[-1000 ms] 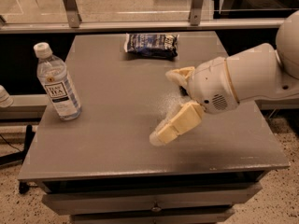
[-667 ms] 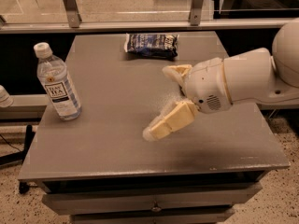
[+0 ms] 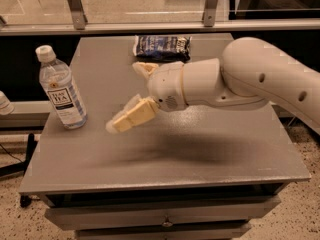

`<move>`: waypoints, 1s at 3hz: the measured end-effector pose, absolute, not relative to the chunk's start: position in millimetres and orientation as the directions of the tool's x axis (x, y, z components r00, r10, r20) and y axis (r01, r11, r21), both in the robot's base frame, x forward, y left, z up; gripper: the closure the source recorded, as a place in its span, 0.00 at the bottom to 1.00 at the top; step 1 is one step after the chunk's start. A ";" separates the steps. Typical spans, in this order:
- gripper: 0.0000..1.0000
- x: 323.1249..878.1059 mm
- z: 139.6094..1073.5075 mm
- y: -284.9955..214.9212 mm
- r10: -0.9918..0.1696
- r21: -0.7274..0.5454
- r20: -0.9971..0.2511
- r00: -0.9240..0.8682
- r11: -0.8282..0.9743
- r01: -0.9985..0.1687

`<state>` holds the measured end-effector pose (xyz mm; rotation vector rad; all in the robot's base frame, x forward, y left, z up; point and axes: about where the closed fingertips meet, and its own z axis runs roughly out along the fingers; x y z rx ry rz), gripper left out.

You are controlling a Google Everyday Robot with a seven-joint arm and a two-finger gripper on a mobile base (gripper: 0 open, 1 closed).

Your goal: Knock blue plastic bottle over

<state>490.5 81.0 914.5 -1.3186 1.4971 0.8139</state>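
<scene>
Moved: my gripper has travelled left over the table since a second ago and is now much closer to the bottle, which has not shifted.
Claw state: released; my two fingers are spread wide, one low and pointing to the near left, one higher on the far side, and nothing is between them.
Claw place: above the middle-left of the table, near the bottle but not touching it.
Bottle place: the blue plastic bottle stands upright at the left edge of the table, to the left of my claw.
Bottle look: clear bluish body, white cap on top, paper label around the middle.
Handling: I judge it light and thin-walled, smooth, a little slippery and not fragile; how much water is inside I cannot tell.
Where to touch: no hold is needed. I think a side push high on the body, above the label and below the cap, tips it best; a low push may only slide it.
Risk: it stands at the table edge, so a hard push to the left may send it off.
Other thing: a dark snack bag lies at the far side, well apart from the bottle.
</scene>
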 end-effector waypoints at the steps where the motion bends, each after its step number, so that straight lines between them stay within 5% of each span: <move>1: 0.00 503.0 901.5 129.3 -0.292 -0.101 -0.955 0.050 0.160 -0.982; 3: 0.00 512.0 885.9 199.7 -0.172 -0.078 -0.983 0.060 0.102 -0.992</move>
